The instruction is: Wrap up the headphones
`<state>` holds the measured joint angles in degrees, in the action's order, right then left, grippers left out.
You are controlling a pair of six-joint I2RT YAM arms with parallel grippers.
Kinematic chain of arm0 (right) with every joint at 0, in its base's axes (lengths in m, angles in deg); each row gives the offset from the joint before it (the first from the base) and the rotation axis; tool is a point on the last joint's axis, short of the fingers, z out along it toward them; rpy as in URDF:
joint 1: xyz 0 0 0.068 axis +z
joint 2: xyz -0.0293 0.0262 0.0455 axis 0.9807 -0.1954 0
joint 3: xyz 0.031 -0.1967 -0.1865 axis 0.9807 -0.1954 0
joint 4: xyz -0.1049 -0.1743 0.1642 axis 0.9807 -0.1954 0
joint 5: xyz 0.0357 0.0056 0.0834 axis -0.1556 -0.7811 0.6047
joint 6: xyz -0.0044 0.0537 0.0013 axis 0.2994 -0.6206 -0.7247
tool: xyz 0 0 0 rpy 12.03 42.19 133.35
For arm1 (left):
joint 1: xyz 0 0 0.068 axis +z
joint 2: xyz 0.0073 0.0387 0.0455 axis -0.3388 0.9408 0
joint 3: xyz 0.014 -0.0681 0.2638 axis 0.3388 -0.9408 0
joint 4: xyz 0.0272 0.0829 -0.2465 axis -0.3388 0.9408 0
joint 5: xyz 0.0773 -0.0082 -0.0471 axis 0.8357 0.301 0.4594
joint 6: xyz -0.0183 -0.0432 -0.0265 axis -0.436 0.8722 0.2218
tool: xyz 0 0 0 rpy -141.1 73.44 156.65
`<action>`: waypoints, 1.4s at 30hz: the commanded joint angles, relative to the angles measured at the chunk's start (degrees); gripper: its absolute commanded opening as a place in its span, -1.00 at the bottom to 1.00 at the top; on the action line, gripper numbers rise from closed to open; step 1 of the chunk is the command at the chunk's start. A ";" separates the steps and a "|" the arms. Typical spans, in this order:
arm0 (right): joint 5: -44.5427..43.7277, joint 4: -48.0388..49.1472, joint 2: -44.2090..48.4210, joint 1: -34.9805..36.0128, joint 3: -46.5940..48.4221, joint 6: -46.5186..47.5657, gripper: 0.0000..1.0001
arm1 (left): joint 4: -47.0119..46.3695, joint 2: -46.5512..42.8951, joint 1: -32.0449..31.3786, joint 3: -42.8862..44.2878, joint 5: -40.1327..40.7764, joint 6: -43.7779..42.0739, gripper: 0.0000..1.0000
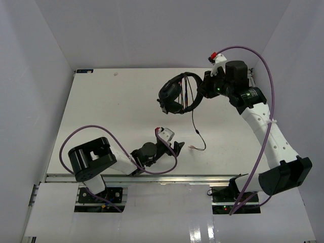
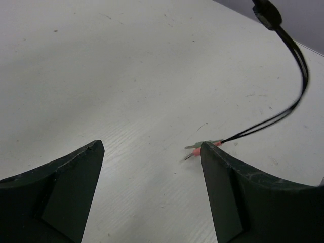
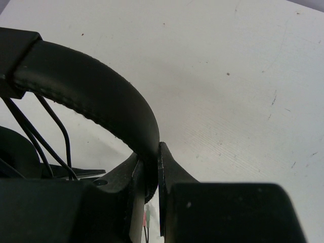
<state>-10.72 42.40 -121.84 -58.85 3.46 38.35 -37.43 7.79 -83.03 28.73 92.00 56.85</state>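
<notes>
Left tool [image 2: 152, 147]: my jaws stand wide and empty, low over the bench [image 1: 111, 111].
Plugs [image 2: 202, 146]: hanging just beside one finger; I should centre on them before closing.
Cable [image 1: 195, 124]: slack tail runs from plugs up to the headphones [image 1: 174, 93], with turns across the headband [image 3: 91, 91].
Right tool [image 3: 158, 152]: pinched tight on the headband; best held steady for winding.

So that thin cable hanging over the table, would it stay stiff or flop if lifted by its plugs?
Probably floppy: the cable hangs in a loose curve, so it would likely droop. It looks thin, so presumably very light. The plugs are small and dangle in the air, so the open left pincer might fumble them.
</notes>
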 commanded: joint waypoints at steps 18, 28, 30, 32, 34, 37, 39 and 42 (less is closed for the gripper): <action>7.06 4.17 6.29 -0.46 -2.83 -2.10 -0.85 | -13.28 0.65 0.24 -1.73 -4.25 -11.46 0.90; 10.68 5.03 7.42 -0.45 -4.44 -2.37 -0.85 | -8.74 5.68 0.38 7.70 -12.33 -12.91 0.90; 11.11 5.22 7.73 -0.46 -4.72 -2.41 -0.85 | -7.80 7.79 0.42 10.16 -12.59 -13.12 0.90; 11.67 5.43 7.98 -0.42 -5.05 -2.49 -0.85 | -6.35 9.87 0.50 12.75 -11.70 -13.76 0.90; 12.30 5.54 8.18 -0.37 -5.30 -2.63 -0.85 | -3.97 11.19 0.47 15.50 -8.42 -15.15 0.90; 12.45 5.68 8.50 -0.41 -5.48 -2.64 -0.85 | -2.99 12.24 0.51 18.23 2.94 -17.14 0.88; 12.56 5.72 8.75 -0.37 -5.55 -2.64 -0.85 | -4.59 12.28 0.55 17.21 4.65 -18.17 0.88; 12.74 5.80 8.88 -0.44 -5.73 -2.73 -0.85 | -5.16 11.57 0.56 15.59 3.43 -17.82 0.85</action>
<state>-0.49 43.98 -115.02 -58.90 -2.38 37.64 -41.71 20.85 -82.73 45.34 91.57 40.47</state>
